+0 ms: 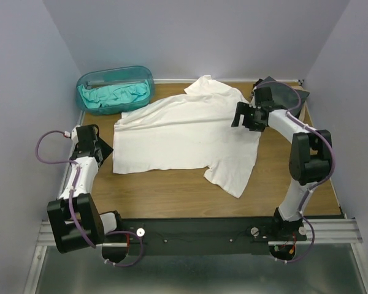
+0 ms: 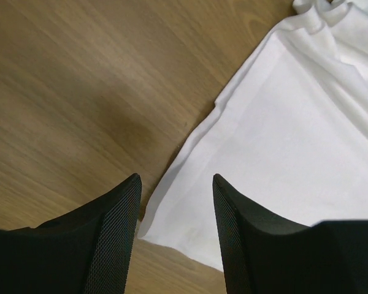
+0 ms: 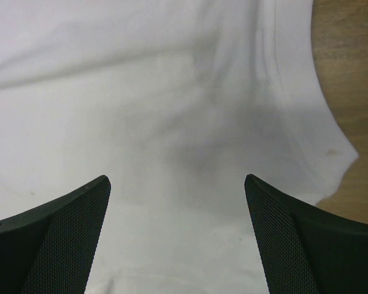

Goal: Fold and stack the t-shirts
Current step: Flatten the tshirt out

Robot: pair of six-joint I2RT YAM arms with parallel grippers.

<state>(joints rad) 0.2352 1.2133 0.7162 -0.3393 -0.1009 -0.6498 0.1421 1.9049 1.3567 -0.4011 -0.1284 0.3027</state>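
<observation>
A white t-shirt [image 1: 178, 135] lies spread flat on the wooden table [image 1: 172, 190], one sleeve toward the front right. My left gripper [image 1: 107, 150] hovers open over its left bottom corner. In the left wrist view that corner of the white t-shirt [image 2: 294, 122] lies under the gap of the left gripper [image 2: 175, 177], and nothing is held. My right gripper [image 1: 239, 118] hangs wide open above the shirt's right side. The right wrist view shows plain white t-shirt cloth [image 3: 172, 92] below the right gripper [image 3: 176, 178]. A teal t-shirt [image 1: 113, 95] lies crumpled in the tub. A dark charcoal folded t-shirt [image 1: 286, 95] sits at the back right, partly hidden by the right arm.
The translucent teal tub [image 1: 86, 79] stands at the back left corner. Grey walls close in the table on the left, back and right. Bare wood [image 2: 80, 92] shows left of the shirt and along the front [image 1: 159, 196].
</observation>
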